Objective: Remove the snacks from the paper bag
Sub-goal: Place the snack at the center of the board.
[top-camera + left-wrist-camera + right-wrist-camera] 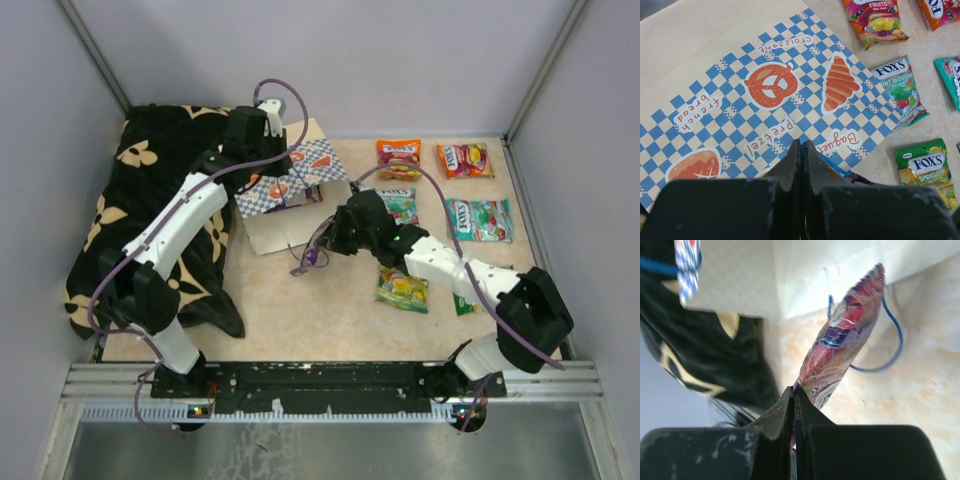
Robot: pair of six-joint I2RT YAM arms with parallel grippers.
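Observation:
The paper bag (283,196) lies on its side, checkered band up, mouth toward the right arm. My left gripper (280,168) is shut on its blue cord handle (836,167); the fingers (790,165) press together over the checkered paper (765,90). My right gripper (326,246) is shut on the edge of a purple packet (312,258), held just outside the bag's mouth; it shows long and glossy in the right wrist view (840,345), with the bag (765,275) behind. Other snacks lie on the table: orange (398,158), red (465,160), teal (480,220), mint (400,205), green (403,290).
The black flower-patterned cloth (150,200) covers the table's left side, beside the bag. Another green packet (464,301) lies partly under my right arm. A loose blue cord loop (892,340) lies on the beige tabletop (300,310). Grey walls close in the back and sides.

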